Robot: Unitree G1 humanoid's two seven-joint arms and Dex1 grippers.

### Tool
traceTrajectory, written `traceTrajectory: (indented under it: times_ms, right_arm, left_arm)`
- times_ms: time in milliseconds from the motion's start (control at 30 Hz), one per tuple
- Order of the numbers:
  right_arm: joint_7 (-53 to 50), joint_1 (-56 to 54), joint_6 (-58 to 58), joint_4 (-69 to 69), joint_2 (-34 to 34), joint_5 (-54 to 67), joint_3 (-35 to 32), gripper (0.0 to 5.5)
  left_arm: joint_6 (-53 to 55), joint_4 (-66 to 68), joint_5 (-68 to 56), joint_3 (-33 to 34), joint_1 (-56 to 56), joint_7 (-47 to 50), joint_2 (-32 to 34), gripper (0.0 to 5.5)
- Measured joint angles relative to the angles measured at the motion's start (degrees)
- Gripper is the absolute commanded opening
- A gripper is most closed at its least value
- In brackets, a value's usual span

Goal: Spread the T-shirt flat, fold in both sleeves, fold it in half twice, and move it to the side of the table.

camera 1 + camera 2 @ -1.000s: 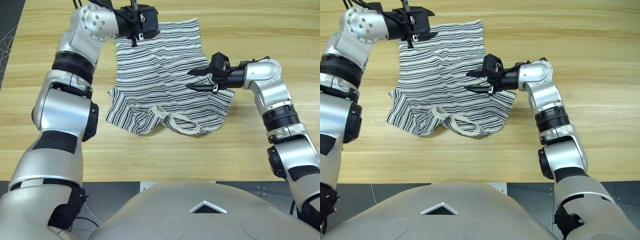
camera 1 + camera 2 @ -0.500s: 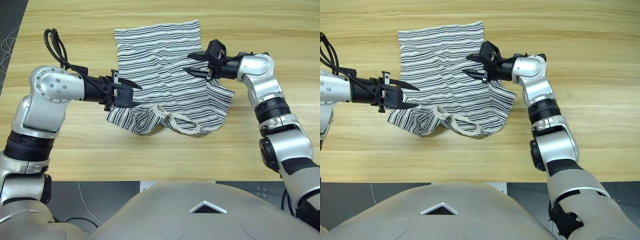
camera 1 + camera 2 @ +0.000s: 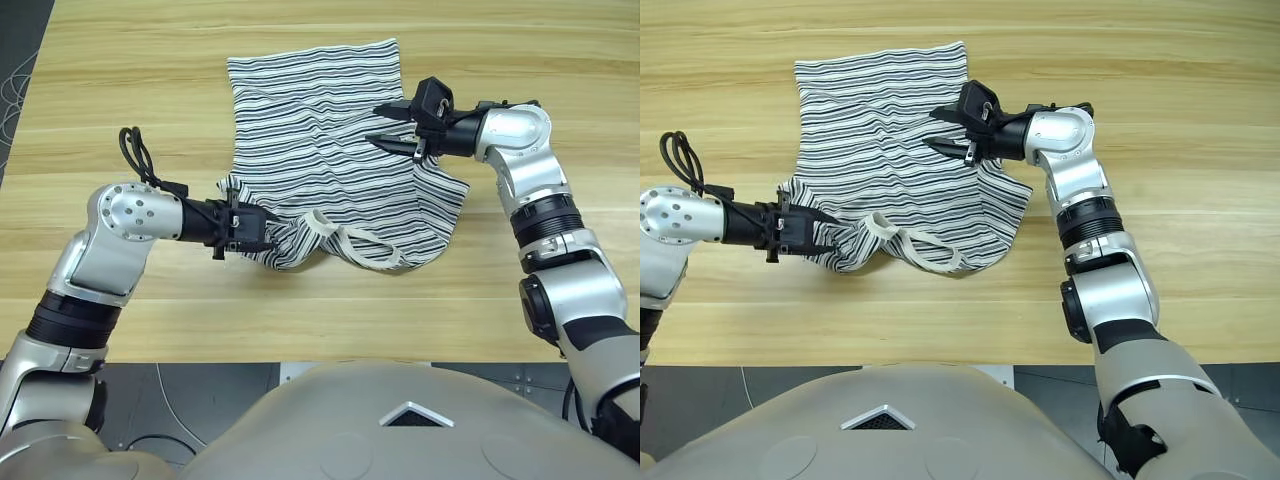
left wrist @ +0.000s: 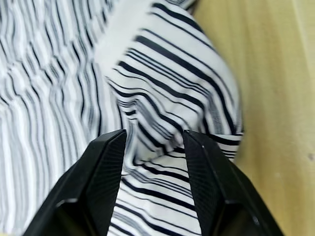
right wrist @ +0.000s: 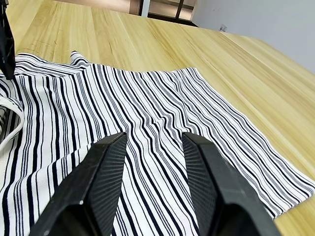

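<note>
The black-and-white striped T-shirt (image 3: 320,120) lies crumpled on the wooden table (image 3: 120,90), hem at the far side and pale collar (image 3: 345,245) bunched at the near side. My left gripper (image 3: 268,232) is open at the shirt's near-left sleeve, low over the table. In the left wrist view a fold of striped cloth (image 4: 162,113) lies between its fingers (image 4: 106,167). My right gripper (image 3: 378,125) hovers open over the shirt's right side. The right wrist view has flat striped fabric (image 5: 147,98) beyond its fingers (image 5: 106,167).
Bare wood surrounds the shirt on all sides, with wide room to the left and right. The table's near edge (image 3: 300,360) runs well in front of the collar. A dark floor strip (image 3: 20,60) borders the far left.
My left arm swung from the shirt's far-left corner down to the near-left sleeve. My right gripper shifted slightly farther away over the shirt, then held still.
</note>
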Motion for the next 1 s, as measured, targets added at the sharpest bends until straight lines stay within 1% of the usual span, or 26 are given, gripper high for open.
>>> traceTrajectory:
  times_ms: [200, 367, 433, 500, 533, 667, 767, 833, 1000]
  right_arm:
    - [0.64, 0.82, 0.53, -1.83, -0.07, 0.01, 0.01, 2.04]
    - [0.90, 1.88, 1.42, -3.46, -0.11, 0.01, 0.03, 2.04]
    - [0.91, 1.88, 1.46, -4.02, -0.07, 0.01, 0.03, 2.04]
    - [0.93, 1.87, 1.49, -4.15, 0.06, 0.01, 0.07, 2.04]
    - [0.97, 1.91, 1.54, -4.18, 0.07, 0.01, 0.09, 2.04]
    - [0.78, 1.88, 1.41, -3.48, 0.19, -1.24, 0.62, 2.04]
    - [0.06, 1.90, 1.36, -2.25, 0.45, -2.20, 0.92, 2.04]
    - [-0.12, 1.90, 1.38, -2.38, 0.63, -2.20, 0.91, 2.04]
    - [-0.04, 1.91, 1.41, -3.05, 0.85, -2.13, 0.74, 2.04]
  left_arm:
    - [-3.58, 8.28, 2.28, -1.16, -0.78, 0.35, -0.42, 2.13]
    - [-10.92, 17.59, 4.44, -2.54, -4.56, 4.67, -1.69, 2.13]
    - [-14.13, 19.17, 5.49, -3.15, -4.92, 6.07, -1.53, 2.13]
    - [-16.19, 18.97, 5.95, -3.59, -4.48, 6.48, -0.64, 2.13]
    - [-17.22, 17.41, 5.85, -3.84, -3.46, 5.83, 1.15, 2.13]
    - [-16.85, 9.33, 0.74, -3.91, 2.49, -2.20, 7.92, 2.13]
    - [-15.58, 5.51, -2.01, -3.98, 5.85, -6.74, 11.11, 2.13]
    - [-14.57, 4.63, -2.79, -3.80, 7.50, -7.76, 12.95, 2.13]
    - [-15.85, 6.02, -1.49, -2.99, 7.74, -7.98, 13.73, 2.13]
